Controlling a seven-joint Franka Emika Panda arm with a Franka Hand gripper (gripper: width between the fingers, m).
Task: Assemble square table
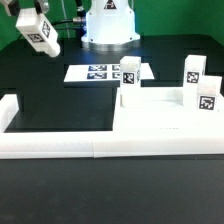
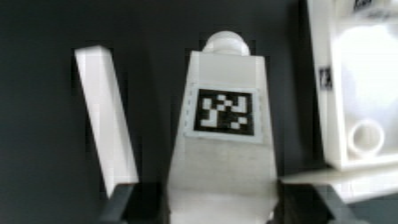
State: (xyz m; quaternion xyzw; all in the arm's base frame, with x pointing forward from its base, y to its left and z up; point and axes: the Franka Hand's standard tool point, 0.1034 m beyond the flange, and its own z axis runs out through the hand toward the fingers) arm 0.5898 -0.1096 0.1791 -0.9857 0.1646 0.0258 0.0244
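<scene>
Black tabletop carries the square slab (image 1: 165, 125) against the border rail (image 1: 60, 145), with three leg blocks (image 1: 129, 72) standing on or near it. Raised at the exterior view's upper left, the gripper (image 1: 35, 22) clamps the fourth leg (image 2: 222, 130); it should be kept plumb while being carried to a slab corner

The black table (image 1: 40, 195) holds a big flat white square slab (image 1: 165, 118) on the exterior view's right. A long white border rail (image 1: 60, 147) runs along the front and touches the slab. The marker board (image 1: 98, 72) lies flat farther back, near the robot's white base (image 1: 108, 25).
</scene>
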